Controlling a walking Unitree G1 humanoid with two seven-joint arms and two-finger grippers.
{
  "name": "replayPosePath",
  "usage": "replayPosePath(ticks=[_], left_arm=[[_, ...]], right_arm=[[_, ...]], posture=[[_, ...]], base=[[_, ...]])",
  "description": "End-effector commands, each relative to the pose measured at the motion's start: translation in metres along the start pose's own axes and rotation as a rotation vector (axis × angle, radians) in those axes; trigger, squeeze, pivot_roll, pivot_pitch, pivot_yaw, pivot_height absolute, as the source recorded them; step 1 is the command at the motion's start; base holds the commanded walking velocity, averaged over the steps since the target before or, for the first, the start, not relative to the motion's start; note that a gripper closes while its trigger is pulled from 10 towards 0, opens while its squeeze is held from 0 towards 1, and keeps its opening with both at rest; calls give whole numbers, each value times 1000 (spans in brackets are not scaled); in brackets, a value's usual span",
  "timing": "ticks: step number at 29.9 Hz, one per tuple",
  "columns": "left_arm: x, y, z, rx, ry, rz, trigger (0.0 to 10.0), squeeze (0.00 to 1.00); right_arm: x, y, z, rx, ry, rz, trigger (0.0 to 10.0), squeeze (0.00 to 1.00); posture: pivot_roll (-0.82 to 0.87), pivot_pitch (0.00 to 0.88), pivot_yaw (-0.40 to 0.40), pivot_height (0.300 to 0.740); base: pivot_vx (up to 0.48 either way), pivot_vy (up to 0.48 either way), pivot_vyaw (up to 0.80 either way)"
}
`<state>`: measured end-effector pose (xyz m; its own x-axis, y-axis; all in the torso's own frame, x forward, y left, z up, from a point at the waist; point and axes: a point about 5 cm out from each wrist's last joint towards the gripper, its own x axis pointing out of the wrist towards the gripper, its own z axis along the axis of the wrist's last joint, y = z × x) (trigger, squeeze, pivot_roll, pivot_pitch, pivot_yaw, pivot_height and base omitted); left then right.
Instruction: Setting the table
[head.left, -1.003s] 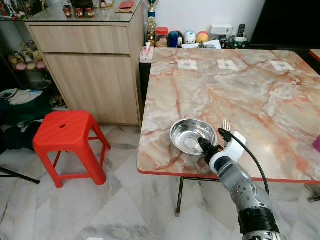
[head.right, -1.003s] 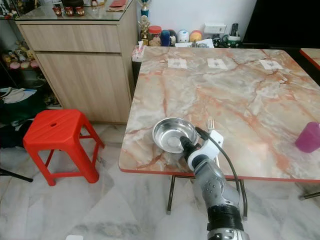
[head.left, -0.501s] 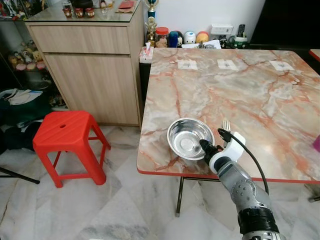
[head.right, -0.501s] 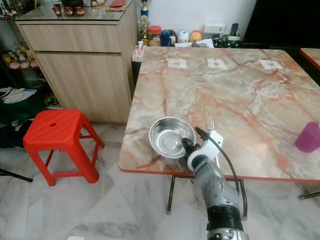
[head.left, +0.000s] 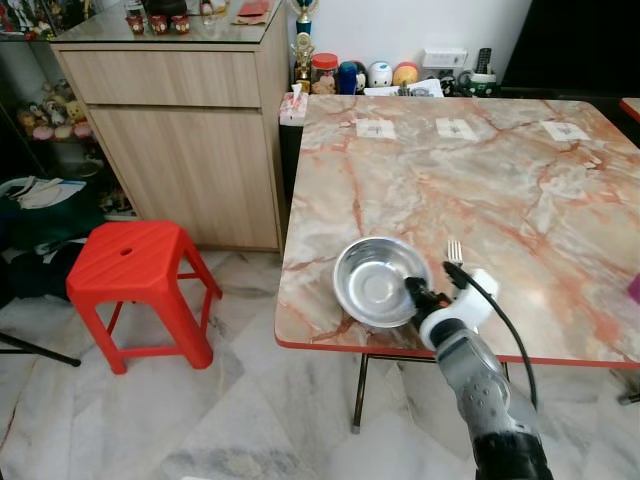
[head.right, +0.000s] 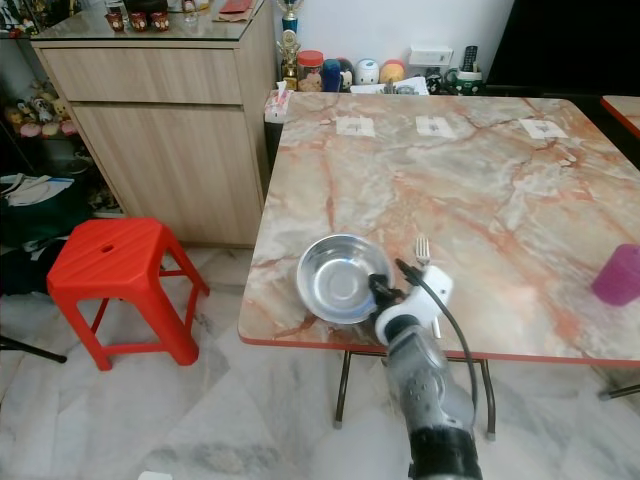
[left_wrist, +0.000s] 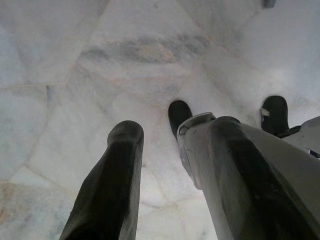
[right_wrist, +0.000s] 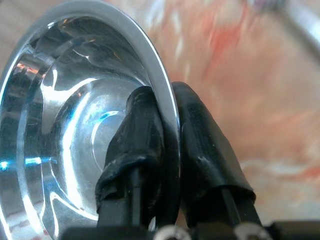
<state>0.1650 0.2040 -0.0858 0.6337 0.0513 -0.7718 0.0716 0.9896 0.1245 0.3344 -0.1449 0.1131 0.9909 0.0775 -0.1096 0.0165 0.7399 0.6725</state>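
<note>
A shiny steel bowl (head.left: 375, 282) is tilted at the near left edge of the marble table (head.left: 480, 190). My right gripper (head.left: 414, 291) is shut on the bowl's right rim; the right wrist view has one finger (right_wrist: 132, 145) inside the bowl (right_wrist: 70, 125) and one outside. A fork (head.left: 455, 254) lies on the table just right of the bowl, partly behind my wrist. My left gripper (left_wrist: 170, 165) hangs open above the floor, nothing between its fingers.
A red plastic stool (head.left: 135, 270) stands on the marble floor left of the table. A wooden cabinet (head.left: 180, 130) sits behind it. Three paper squares (head.left: 456, 128) lie along the table's far side. A purple cup (head.right: 620, 274) stands at the right edge.
The bowl has been lifted by its rim and tilted, shifting slightly toward the table's near left edge. My right arm has moved a little nearer with it.
</note>
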Motion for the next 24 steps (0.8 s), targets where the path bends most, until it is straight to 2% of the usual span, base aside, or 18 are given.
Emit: replayPosePath(ticks=[1, 3, 4, 5, 6, 7, 8, 11, 19, 24], left_arm=[[-3, -2, -13, 10, 42, -4, 10000, 0], [-4, -2, -13, 13, 44, -4, 10000, 0], [-4, -2, -14, 14, 44, -2, 10000, 0], [-4, -2, -14, 12, 44, -1, 10000, 0], [-4, -2, -14, 12, 44, -1, 10000, 0], [-4, -3, -14, 13, 44, 0, 10000, 0], [-4, -3, -14, 6, 41, 0, 10000, 0], [-4, -3, -14, -1, 40, 3, 10000, 0], [-4, -1, -13, 1, 43, 23, 10000, 0], [-3, 0, -12, 10, 42, 22, 10000, 0]], right_arm=[[-4, 5, 16, -24, -109, 30, 0, 0], [-10, 8, 22, -91, -180, 52, 0, 0], [-17, 14, 25, -193, -236, 89, 0, 0], [-23, 18, 26, -242, -262, 118, 0, 0], [-26, 20, 25, -264, -274, 126, 1608, 0], [-28, 21, 25, -276, -282, 129, 1608, 0], [-34, 23, 26, -343, -307, 145, 10000, 0], [-43, 27, 29, -503, -355, 190, 10000, 0], [-51, 22, 40, -620, -423, 166, 10000, 0], [-55, 25, 44, -675, -459, 164, 10000, 0]], posture=[[-7, 138, -36, 740], [-7, 138, -37, 740], [-8, 139, -37, 740], [-8, 139, -37, 740], [-10, 139, -38, 740], [-11, 138, -39, 740], [-11, 138, -39, 740], [-14, 131, -40, 740], [-20, 107, -37, 740], [-20, 96, -38, 740]], base=[[0, 0, 0], [0, 0, 0], [0, 0, 0], [0, 0, 0], [0, 0, 0], [0, 0, 0], [0, 0, 0], [0, 0, 0], [0, 0, 0], [0, 0, 0]])
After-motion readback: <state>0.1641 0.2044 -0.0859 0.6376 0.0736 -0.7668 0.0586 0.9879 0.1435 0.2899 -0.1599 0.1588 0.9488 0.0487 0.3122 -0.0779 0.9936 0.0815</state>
